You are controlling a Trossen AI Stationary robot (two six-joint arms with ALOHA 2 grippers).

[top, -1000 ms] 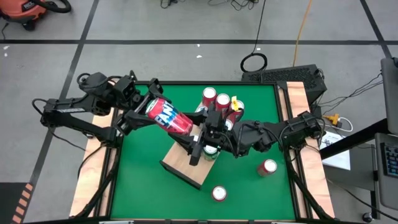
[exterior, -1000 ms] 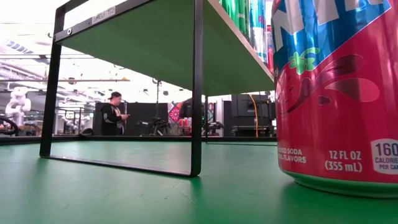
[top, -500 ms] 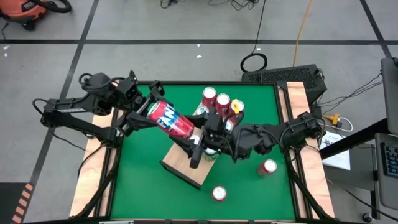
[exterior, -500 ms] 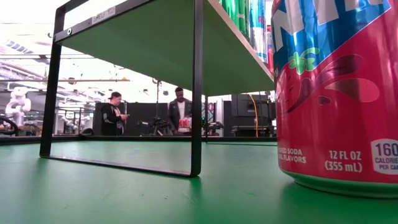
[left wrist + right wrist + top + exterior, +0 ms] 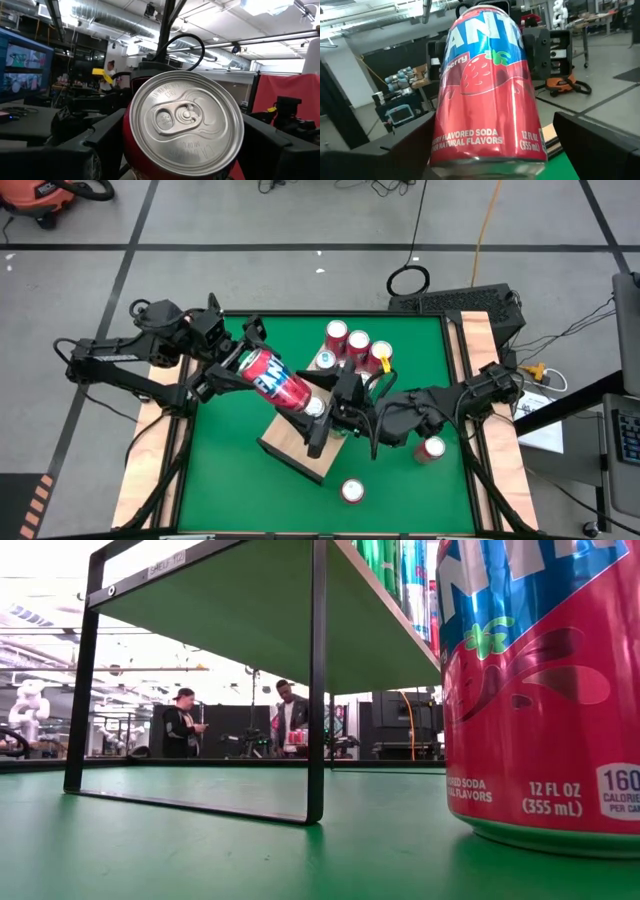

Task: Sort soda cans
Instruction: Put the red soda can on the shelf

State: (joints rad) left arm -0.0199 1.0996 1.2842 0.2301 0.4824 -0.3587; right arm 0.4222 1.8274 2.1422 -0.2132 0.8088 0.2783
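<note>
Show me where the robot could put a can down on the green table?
Bare green mat lies left of the wooden board, toward the near-left corner. It's crowded at the far side, where red cans cluster, and mid-table, where both grippers meet around the strawberry soda can.

Glossy metal can [image 5: 183, 125]; matt green tabletop [image 5: 200, 840]; wooden board [image 5: 300, 450].

Low view: near red can [image 5: 540, 690] cut off by top and right edges; its label was only partly readable. Cans on the shelf [image 5: 405, 580] above showed as slivers. Two people [image 5: 285, 720] in the room too small to detail. High view: right arm [image 5: 420, 410] hid cans beneath it.
</note>
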